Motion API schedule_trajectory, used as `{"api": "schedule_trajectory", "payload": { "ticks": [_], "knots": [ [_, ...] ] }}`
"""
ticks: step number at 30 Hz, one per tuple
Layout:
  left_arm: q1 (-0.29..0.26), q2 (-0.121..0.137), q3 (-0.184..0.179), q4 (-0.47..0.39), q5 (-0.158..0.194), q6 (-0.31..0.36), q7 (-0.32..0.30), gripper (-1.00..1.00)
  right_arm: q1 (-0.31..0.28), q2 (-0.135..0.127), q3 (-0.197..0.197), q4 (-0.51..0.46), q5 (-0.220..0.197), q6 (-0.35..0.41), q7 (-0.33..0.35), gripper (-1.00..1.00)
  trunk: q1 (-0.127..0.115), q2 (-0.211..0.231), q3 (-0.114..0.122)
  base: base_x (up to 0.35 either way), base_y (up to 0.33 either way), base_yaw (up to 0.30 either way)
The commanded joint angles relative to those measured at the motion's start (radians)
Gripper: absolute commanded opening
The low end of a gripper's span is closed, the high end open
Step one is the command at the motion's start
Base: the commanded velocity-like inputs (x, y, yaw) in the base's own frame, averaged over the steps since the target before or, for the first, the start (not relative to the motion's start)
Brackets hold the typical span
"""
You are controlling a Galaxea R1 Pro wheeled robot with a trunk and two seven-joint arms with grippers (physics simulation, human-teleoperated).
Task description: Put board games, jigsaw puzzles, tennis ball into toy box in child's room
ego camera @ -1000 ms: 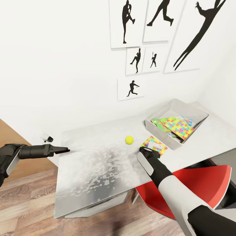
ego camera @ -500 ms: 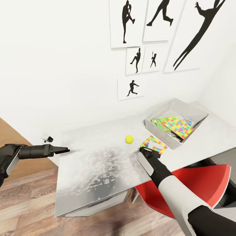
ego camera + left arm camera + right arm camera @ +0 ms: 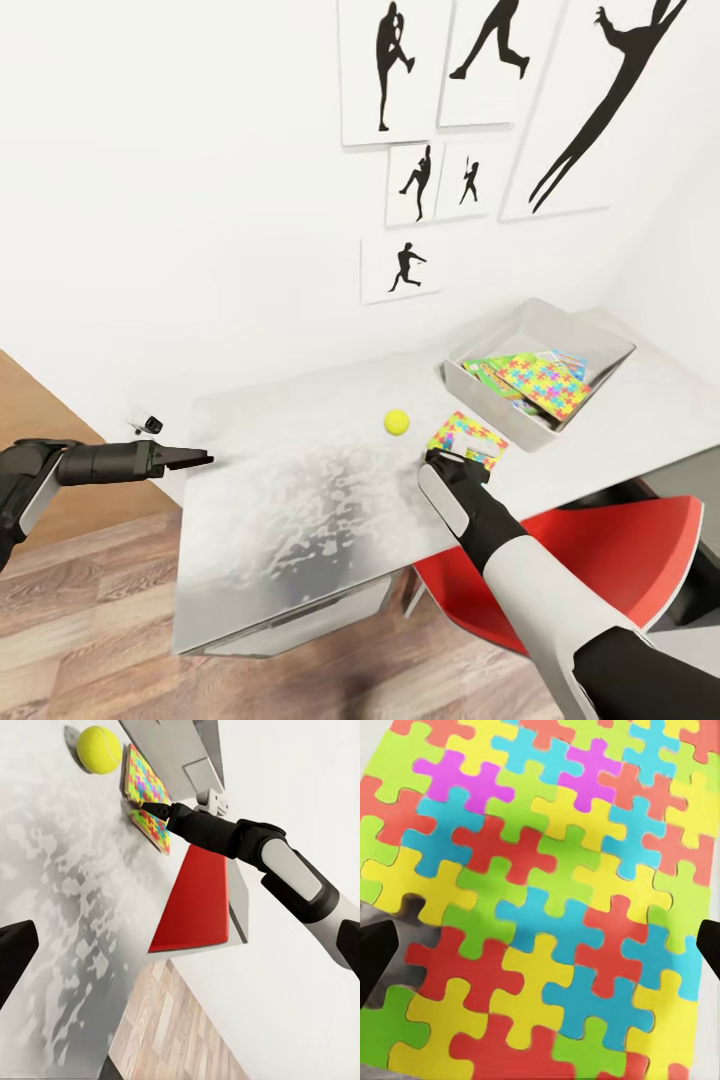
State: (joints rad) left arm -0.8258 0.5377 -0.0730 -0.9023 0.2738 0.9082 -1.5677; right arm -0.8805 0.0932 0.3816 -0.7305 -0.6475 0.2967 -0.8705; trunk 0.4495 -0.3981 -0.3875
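- White shiny surface against the white wall, red chair tucked under its near edge.
- Shallow light grey toy box at the far right end of the surface, holding a bright jigsaw puzzle square on top of green printed board games.
- Second flat jigsaw puzzle of yellow, pink, blue and green pieces flat on the surface, just beside the toy box's near side.
- Small yellow-green tennis ball near that puzzle, toward the middle of the surface.
- Right gripper low over the loose puzzle's near edge, fingers spread, nothing pinched.
- Left gripper at the surface's left edge, well apart from the toys; open or closed, cannot tell.
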Motion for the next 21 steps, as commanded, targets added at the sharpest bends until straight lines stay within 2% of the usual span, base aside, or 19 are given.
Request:
{"api": "schedule_trajectory", "payload": {
  "ticks": [1,16,21],
  "knots": [
    [-0.001,0.001,-0.004,0.001,0.003,0.011,-0.003,1.00,-0.001,0.000,0.004,-0.001,-0.004,0.007,-0.007,1.00,0.001,-0.002,-0.002,-0.021,0.056,0.000],
    [-0.001,0.001,-0.004,0.000,0.003,0.011,-0.003,1.00,0.000,-0.001,0.003,-0.001,-0.006,0.007,-0.007,1.00,0.001,-0.002,-0.002,-0.002,0.058,0.000],
    [-0.001,0.001,-0.004,0.001,0.003,0.011,-0.003,1.00,0.000,-0.015,0.003,0.000,-0.007,0.007,-0.006,1.00,0.001,-0.002,-0.002,0.000,0.003,0.000]
  ]
}}
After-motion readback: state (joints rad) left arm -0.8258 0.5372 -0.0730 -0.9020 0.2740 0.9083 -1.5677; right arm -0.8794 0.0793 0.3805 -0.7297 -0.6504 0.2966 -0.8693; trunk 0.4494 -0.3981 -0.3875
